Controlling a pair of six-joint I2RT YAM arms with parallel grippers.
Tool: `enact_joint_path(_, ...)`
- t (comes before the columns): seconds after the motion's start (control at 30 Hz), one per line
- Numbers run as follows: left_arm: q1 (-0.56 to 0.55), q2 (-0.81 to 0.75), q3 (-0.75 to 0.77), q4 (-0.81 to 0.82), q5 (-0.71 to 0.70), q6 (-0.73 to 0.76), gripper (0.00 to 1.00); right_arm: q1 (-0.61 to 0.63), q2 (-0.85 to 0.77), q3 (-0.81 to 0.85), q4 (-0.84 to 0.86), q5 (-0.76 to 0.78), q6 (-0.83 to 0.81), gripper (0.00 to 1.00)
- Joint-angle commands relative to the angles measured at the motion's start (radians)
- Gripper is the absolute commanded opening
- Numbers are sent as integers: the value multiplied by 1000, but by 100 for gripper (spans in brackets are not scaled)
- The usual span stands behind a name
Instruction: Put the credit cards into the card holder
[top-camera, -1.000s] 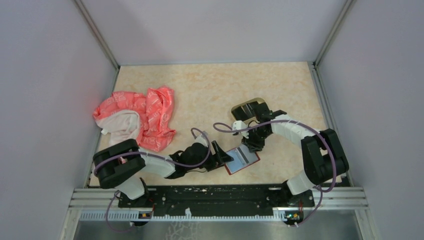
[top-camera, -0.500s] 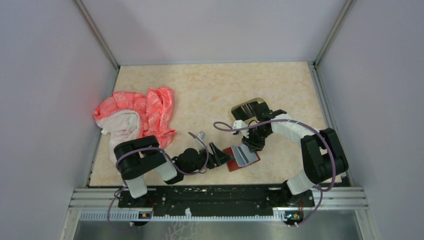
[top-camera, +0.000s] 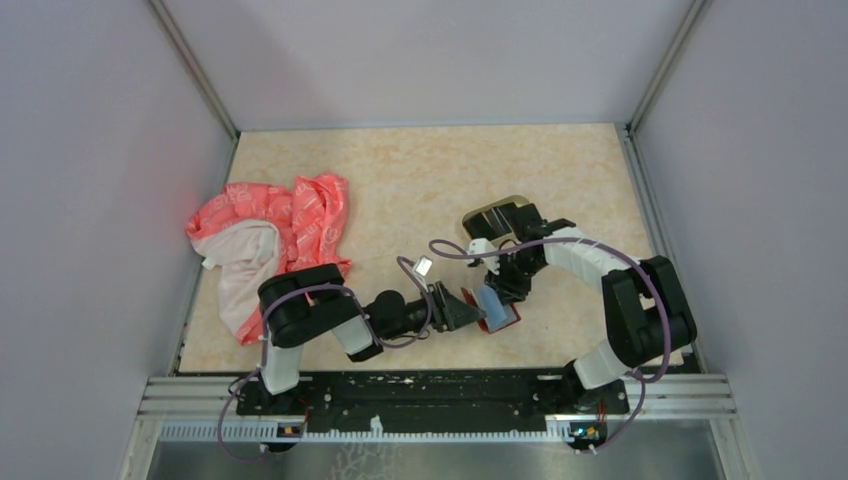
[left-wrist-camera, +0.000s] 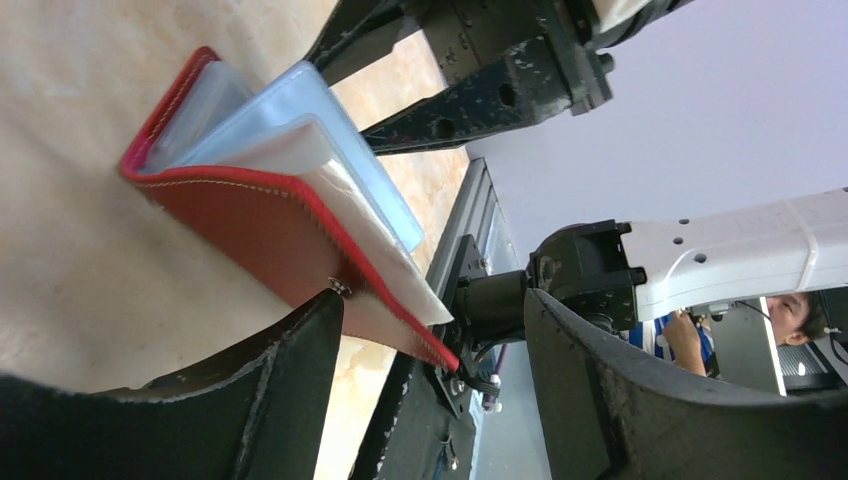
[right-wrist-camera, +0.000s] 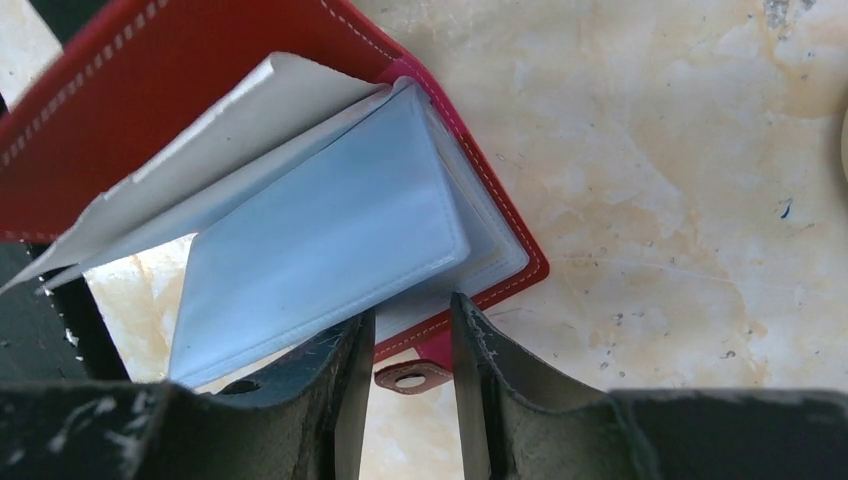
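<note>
The red card holder lies near the table's front, half folded, with clear plastic sleeves fanning out of it. My left gripper is open at its near side. In the left wrist view one finger props up the raised red cover, whose corner sits between the spread jaws. My right gripper points down at the holder's far edge. Its jaws stand a narrow gap apart, tips against the sleeves and cover, with the snap tab showing through the gap. The credit cards cannot be made out.
A tan-rimmed tray with something dark in it sits just behind the right gripper, partly covered by the arm. A pink and white cloth is bunched at the left. Grey walls enclose the table, and a metal rail runs along the front.
My left arm has pushed right to the card holder and its jaws have narrowed a little. The holder went from lying flat open to half folded, near cover raised. The right arm stayed put.
</note>
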Motion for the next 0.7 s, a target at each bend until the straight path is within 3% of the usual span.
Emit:
enact_joint_path(0.0,10,6,49,91,55,38,72,-42,-27,17,9,-33,26,34)
enact_joint_path(0.23,12,-26,134,-123,54,101,70,-172,-145,51,11,-188,95,42)
enact_joint_path(0.43,35,-3,186,-252,58,120,50,-213,-196,17,53,-174,98,55)
enact_joint_path(0.67,63,54,233,-342,87,104,33,-213,-128,40,11,-177,118,57)
